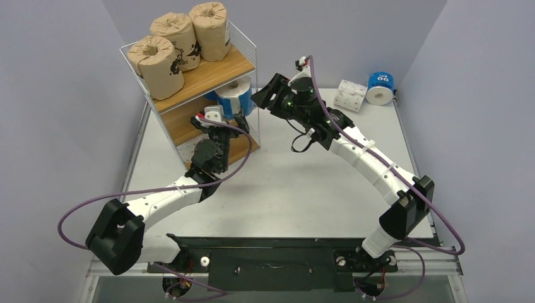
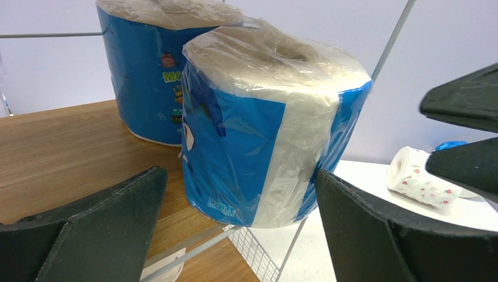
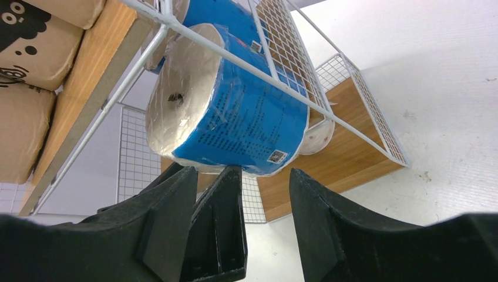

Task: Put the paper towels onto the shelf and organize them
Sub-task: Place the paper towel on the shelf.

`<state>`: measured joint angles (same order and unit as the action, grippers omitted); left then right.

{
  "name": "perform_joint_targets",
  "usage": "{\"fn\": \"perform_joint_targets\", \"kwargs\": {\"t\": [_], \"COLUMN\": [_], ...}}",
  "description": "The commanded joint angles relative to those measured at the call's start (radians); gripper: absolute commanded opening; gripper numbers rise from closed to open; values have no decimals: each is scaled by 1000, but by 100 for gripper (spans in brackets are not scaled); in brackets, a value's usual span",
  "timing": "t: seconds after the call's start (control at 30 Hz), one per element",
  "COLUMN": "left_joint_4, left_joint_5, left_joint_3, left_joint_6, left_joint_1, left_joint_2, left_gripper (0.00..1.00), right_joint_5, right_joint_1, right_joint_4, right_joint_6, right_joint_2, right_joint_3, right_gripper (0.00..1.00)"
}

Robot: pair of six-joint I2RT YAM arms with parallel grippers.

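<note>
Shelf (image 1: 214, 72) stands far-L on table (image 1: 284, 189); top tier holds 3 brown-wrapped rolls (image 1: 183, 41), upright and packed together. Mid tier has 2 blue-wrapped ones: front blue roll (image 2: 264, 129) upright at the board's edge, against the wire frame, w/ rear blue roll (image 2: 147, 70) just behind it. L gripper (image 2: 238, 176) is released, jaws wide apart, one each side of the front blue roll's base, not clamping it; can't tell if a finger brushes the wrap. R gripper (image 3: 258, 182) hangs just outside the shelf's R side, about half open, holding nothing, facing the same roll thru the wire. White roll (image 3: 321, 134) shows on the lower board. At the table's far-R corner, well apart from shelf: patterned white roll (image 1: 350, 96) on its side, third blue roll (image 1: 380, 88) just beside it.
</note>
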<state>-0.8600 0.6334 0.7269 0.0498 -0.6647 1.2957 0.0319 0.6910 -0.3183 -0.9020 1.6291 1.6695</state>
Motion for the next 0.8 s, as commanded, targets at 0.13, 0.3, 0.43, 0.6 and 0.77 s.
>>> {"fn": "perform_joint_targets", "kwargs": {"t": [0.13, 0.3, 0.43, 0.6, 0.77], "left_joint_4": [-4, 0, 0, 5, 24], "left_joint_5": [-6, -13, -21, -32, -50], "left_joint_3": [74, 85, 74, 62, 51], "left_joint_6": [16, 18, 28, 31, 40], "left_joint_1": [35, 36, 36, 35, 35], "left_joint_2": [38, 47, 33, 5, -41], "left_gripper": [97, 97, 97, 96, 96], "right_joint_5": [-24, -21, -18, -15, -13], "right_joint_1": [-21, -36, -47, -58, -63], "right_joint_4": [113, 121, 122, 123, 122], "right_joint_6": [5, 4, 3, 4, 2], "right_joint_2": [-127, -155, -175, -194, -204], "right_joint_3": [-115, -160, -181, -193, -200], "right_gripper": [54, 54, 54, 54, 54]}}
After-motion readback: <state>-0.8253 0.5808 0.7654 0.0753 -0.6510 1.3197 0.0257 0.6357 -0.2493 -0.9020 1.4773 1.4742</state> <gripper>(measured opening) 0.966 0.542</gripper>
